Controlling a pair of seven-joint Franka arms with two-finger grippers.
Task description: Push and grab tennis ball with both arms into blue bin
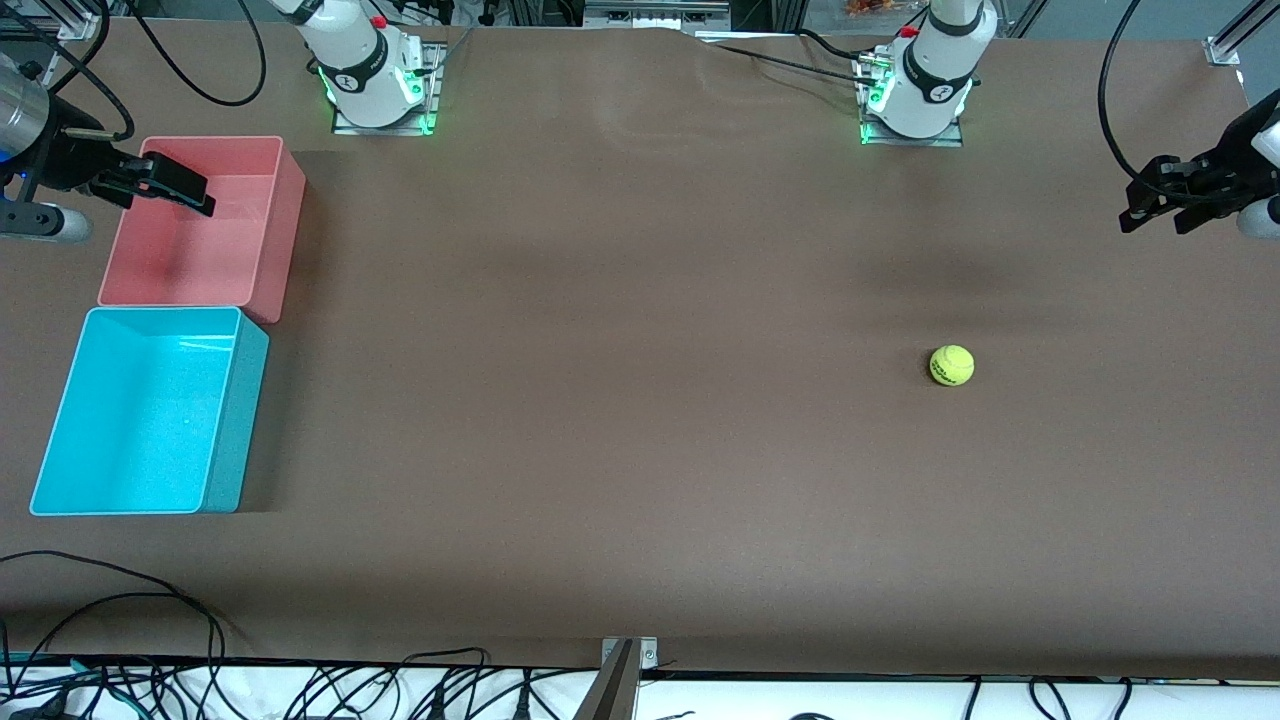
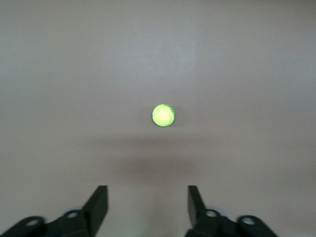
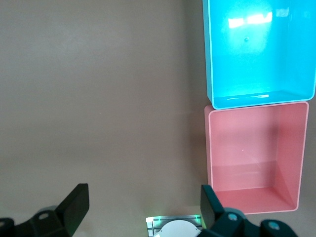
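fingers [image 2: 98, 202] apart, empty, tennis ball [image 2: 163, 115] untouched.

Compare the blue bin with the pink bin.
The blue bin is cyan; the pink bin is salmon. The blue bin lies nearer the front camera than the pink bin. The right pincer hangs over the pink bin, not the blue. Both are empty, rectangular, side by side.
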